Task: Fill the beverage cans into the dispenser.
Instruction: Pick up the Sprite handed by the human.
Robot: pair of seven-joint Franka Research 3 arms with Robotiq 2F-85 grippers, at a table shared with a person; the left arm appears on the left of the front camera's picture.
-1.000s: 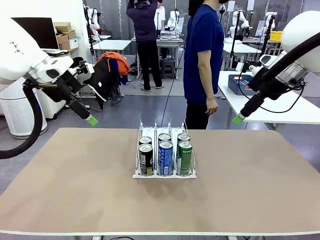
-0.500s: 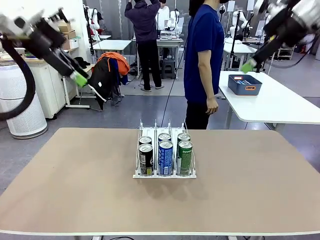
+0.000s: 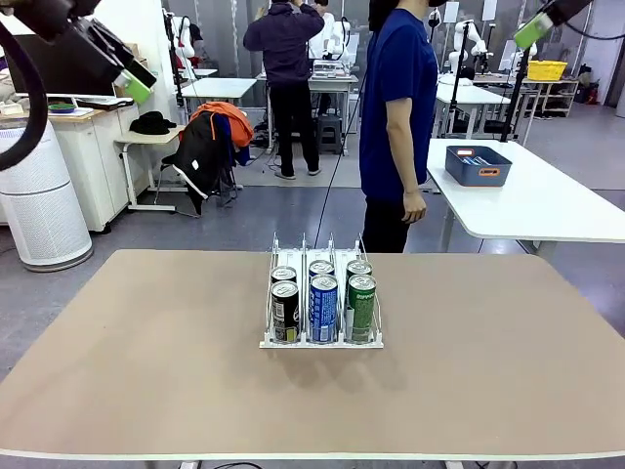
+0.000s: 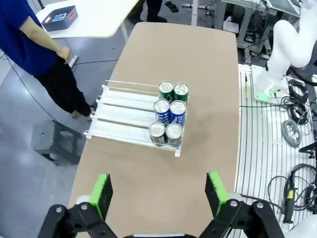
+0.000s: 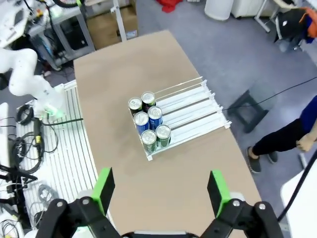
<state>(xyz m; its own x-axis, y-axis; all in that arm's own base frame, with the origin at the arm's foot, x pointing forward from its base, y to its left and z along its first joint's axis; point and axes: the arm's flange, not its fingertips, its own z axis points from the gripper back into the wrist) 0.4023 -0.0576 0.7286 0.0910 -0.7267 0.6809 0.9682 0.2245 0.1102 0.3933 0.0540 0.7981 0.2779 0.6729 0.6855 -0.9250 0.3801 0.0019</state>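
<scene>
The white wire dispenser (image 3: 321, 337) stands mid-table with several beverage cans at its near end, two per lane: black cans (image 3: 284, 311) on the left, blue cans (image 3: 323, 308) in the middle, green cans (image 3: 361, 308) on the right. My left gripper (image 3: 134, 86) hangs high at the top left, far above the table. My right gripper (image 3: 532, 29) is high at the top right. From above, the left gripper (image 4: 158, 193) stands open and empty well to the left of the dispenser (image 4: 124, 121) and cans (image 4: 168, 111). The right gripper (image 5: 161, 191) is likewise open well to the right of the dispenser (image 5: 195, 111) and cans (image 5: 148, 124).
A person in a blue shirt (image 3: 395, 117) stands at the table's far edge, hands down. A dark blue tub (image 3: 478, 164) sits on a white table behind, to the right. A grey stool (image 4: 52, 144) stands beside the person. The brown tabletop (image 3: 146, 362) is bare around the rack.
Both arms have risen steeply away from the table, the left toward the upper left, the right toward the upper right. The cans and the dispenser have not moved.
</scene>
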